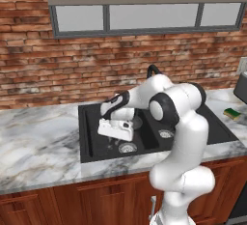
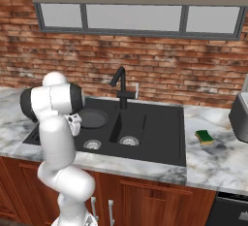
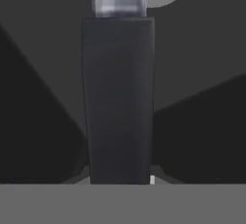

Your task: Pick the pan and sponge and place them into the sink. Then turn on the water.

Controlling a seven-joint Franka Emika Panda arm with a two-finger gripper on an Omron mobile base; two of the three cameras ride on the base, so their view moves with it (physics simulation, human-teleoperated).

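The dark pan [image 2: 93, 118] lies in the left basin of the black sink [image 2: 160, 128]; in the left base view a part of the pan [image 1: 137, 121] shows behind the white hand. My gripper [image 1: 112, 143] reaches down into that basin and is shut on the pan's straight black handle [image 3: 117, 98], which runs up the hand view to a steel collar. The yellow and green sponge [image 1: 232, 113] rests on the marble counter right of the sink; the right base view has the sponge [image 2: 205, 137] too. Water is out of view at the black faucet [image 2: 121, 87].
Two steel drains [image 2: 92, 144] [image 2: 129, 140] sit in the basins. A grey toaster [image 2: 240, 116] stands on the counter at the far right, behind the sponge. A brick wall and a window rise behind the sink. Marble counter [image 1: 38, 137] stretches to the left.
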